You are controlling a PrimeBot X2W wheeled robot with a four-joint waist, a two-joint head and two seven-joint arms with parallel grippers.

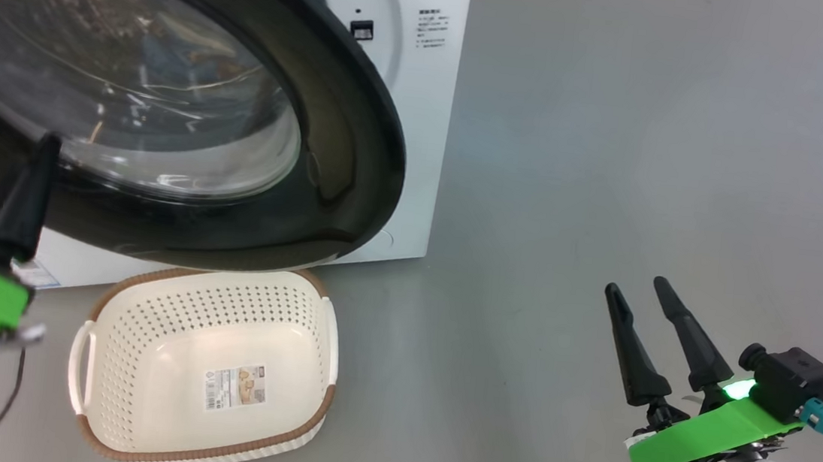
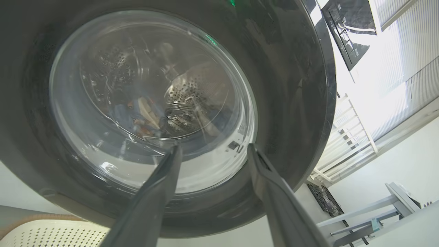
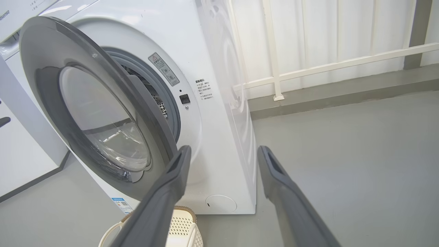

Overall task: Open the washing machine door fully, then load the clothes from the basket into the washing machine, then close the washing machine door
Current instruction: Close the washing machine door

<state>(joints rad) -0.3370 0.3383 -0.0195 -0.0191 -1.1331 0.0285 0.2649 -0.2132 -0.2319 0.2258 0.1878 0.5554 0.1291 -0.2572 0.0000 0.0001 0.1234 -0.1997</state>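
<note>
The glossy black washing machine door (image 1: 359, 143) stands ajar, swung partway toward the white washing machine (image 1: 419, 149). In the right wrist view the door (image 3: 44, 44) leaves a gap that shows the grey gasket (image 3: 171, 113). Through the door glass, blue clothes (image 2: 137, 113) lie in the steel drum. The cream basket (image 1: 164, 366) sits on the floor below the door with nothing in it but its label. My left gripper (image 2: 214, 147) is open just in front of the door's lower glass, holding nothing. My right gripper (image 1: 639, 285) is open over the bare floor, far right of the machine.
Grey floor (image 1: 614, 167) stretches to the right of the machine. Another white appliance (image 3: 20, 154) stands beside the washer on the door's side. A white railing (image 3: 308, 68) runs along the wall behind. The basket's corner (image 3: 181, 226) lies just under my right fingers' line of sight.
</note>
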